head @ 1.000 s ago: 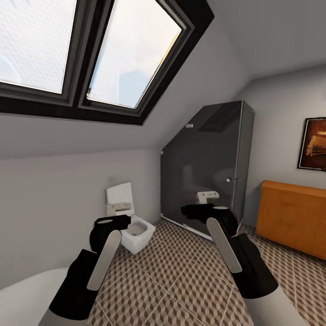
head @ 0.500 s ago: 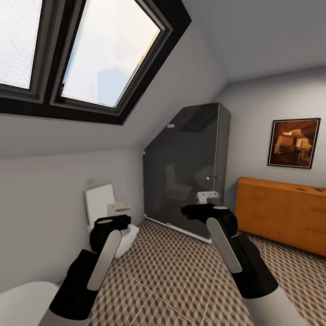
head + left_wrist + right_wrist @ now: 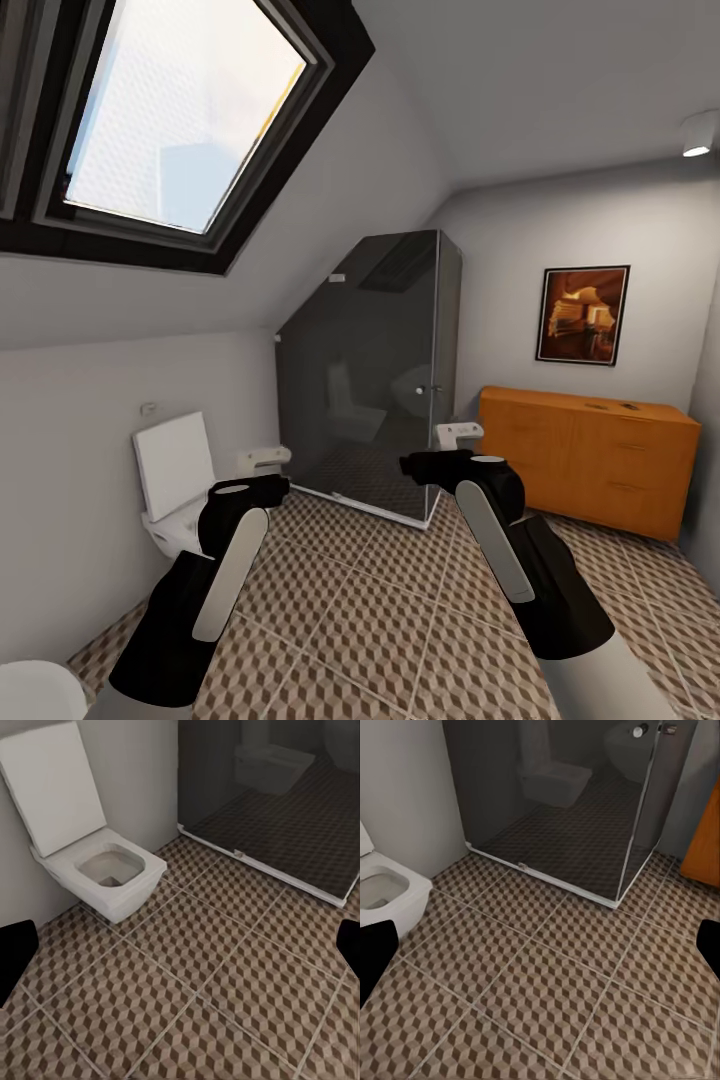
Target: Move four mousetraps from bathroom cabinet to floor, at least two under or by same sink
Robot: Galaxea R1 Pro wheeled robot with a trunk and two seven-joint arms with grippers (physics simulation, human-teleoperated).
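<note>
Orange-brown wood marks the long low cabinet (image 3: 590, 460) against the far wall, right of the smoked-glass shower enclosure (image 3: 375, 375). On its top sit small dark specks (image 3: 612, 405), possibly mousetraps, too small to tell. We hold both arms over the cube-patterned tiled bathroom floor (image 3: 400, 620). The left gripper (image 3: 180, 945) and right gripper (image 3: 540, 945) stand wide, nothing between the fingers. The white square toilet (image 3: 101, 862) is left of the shower. We judge the traps light, stiff and thin, with springy wire; best pinched by the board's long edges, clear of the wire.
</note>
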